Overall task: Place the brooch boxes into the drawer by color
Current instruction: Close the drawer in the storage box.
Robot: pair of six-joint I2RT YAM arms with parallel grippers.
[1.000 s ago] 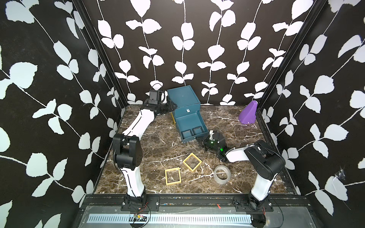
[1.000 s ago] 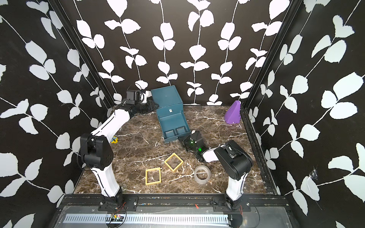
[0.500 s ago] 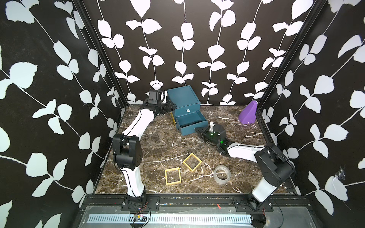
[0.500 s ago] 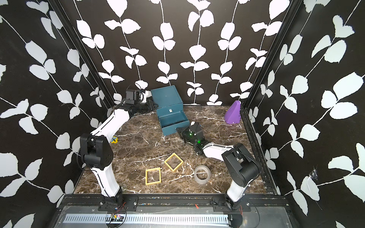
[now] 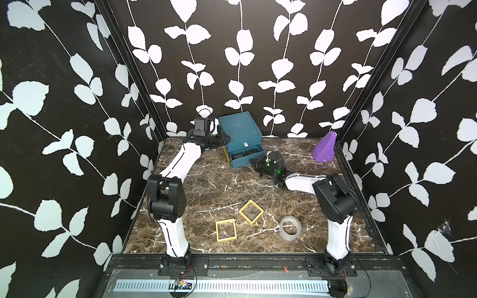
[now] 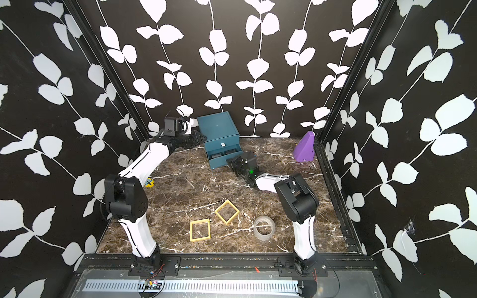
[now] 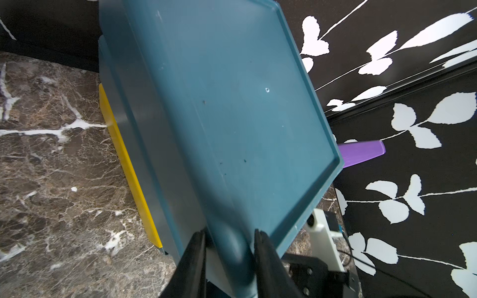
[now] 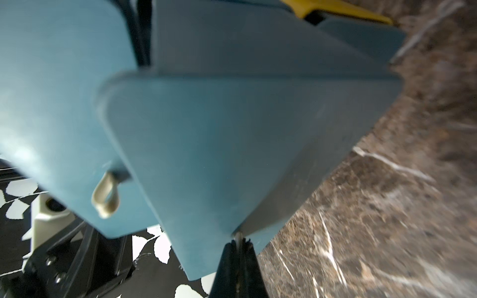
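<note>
White links (image 5: 180,160), black joints (image 5: 166,198), green wrist lights (image 5: 278,171), black right pincer (image 8: 238,241)

teal drawer (image 5: 238,127), two yellow brooch boxes (image 5: 225,220), purple wedge (image 5: 324,151), brown white-veined marble tabletop (image 5: 206,185), black walls (image 5: 258,64) with white leaves

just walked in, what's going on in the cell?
The left tool clamps a top corner of the teal chest. The right tool, shut, is at the front of a partly open lower drawer holding two black brooch boxes. Two yellow brooch boxes lie on the table, untouched; no grey ones show.
</note>
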